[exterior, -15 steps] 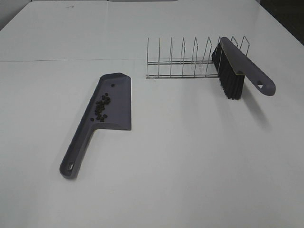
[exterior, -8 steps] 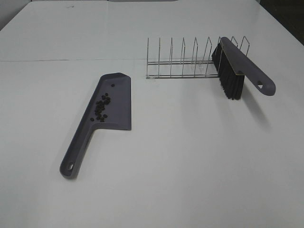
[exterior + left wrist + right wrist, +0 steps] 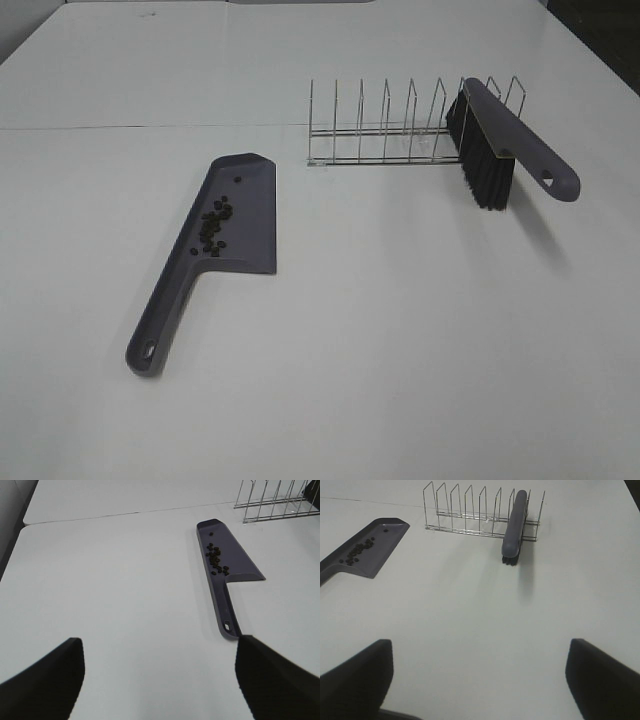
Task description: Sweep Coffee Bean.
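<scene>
Left gripper (image 3: 157,680): open, two dark fingers spread wide at the near edge of its wrist view, nothing between them, held above the bare counter (image 3: 110,580); not seen in the high view.
Right gripper (image 3: 480,680): open too, fingers wide apart, empty, over bare counter near side; not seen in the high view.
Coffee bean (image 3: 213,225): loose cluster of tiny dark beans lying inside the dustpan, mostly along its left wall toward the handle end; one bean sits apart farther up the pan. Also in left wrist view (image 3: 216,561) and right wrist view (image 3: 357,551).
Dustpan (image 3: 245,205): grey, flat on counter, left of centre, open mouth pointing far, handle running toward the near left, hang hole at handle tip. Well ahead of both grippers, touched by neither.
Brush (image 3: 510,135): grey handle, black bristles down, propped at the right end of the wire rack, handle tip sticking out to the near right, tilted.
Wire rack (image 3: 385,125): metal, row of upright dividers, far side of counter, right of the dustpan's mouth, just apart from it.
Counter: white, a seam line crossing it on the far side behind the dustpan.
</scene>
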